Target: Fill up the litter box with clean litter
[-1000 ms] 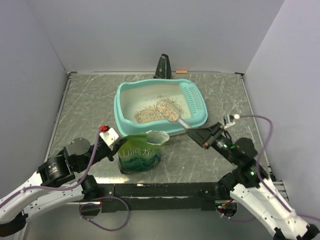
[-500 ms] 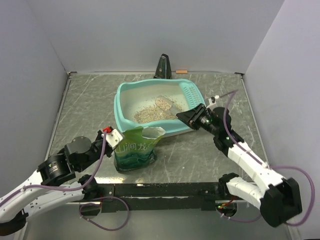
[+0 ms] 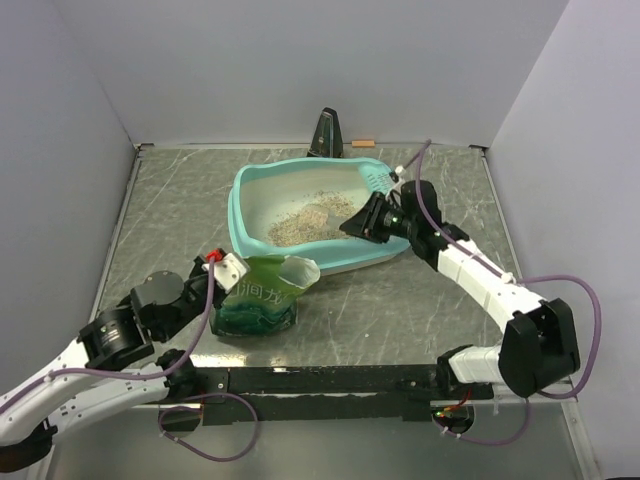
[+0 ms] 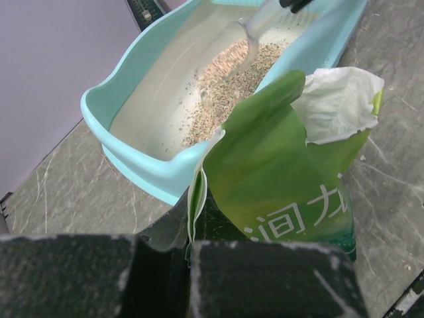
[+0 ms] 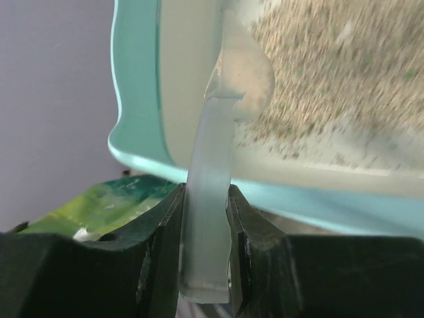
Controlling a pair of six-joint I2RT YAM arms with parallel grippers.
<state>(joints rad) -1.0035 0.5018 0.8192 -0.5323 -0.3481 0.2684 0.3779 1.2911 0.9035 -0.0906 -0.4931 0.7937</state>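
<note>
The teal litter box (image 3: 236, 212) stands mid-table with a heap of beige clean litter (image 3: 293, 230) inside, also seen in the left wrist view (image 4: 225, 86) and right wrist view (image 5: 331, 66). My right gripper (image 3: 364, 222) is at the box's near right rim, shut on the handle of a translucent white scoop (image 5: 209, 165). The scoop bowl (image 3: 325, 212) hangs over the heap. My left gripper (image 4: 180, 246) is shut on the side seam of the open green litter bag (image 4: 278, 172). That bag (image 3: 262, 300) leans in front of the box.
The box's slotted sieve grid (image 3: 385, 190) sits at its right end, under my right forearm. A dark pointed object (image 3: 325, 133) and a small tan stick (image 3: 362, 143) lie at the back wall. Grey walls close in the table on three sides.
My right arm has reached forward and left over the box, bringing the scoop lower over the heap. The left gripper has pulled the bag slightly left.
</note>
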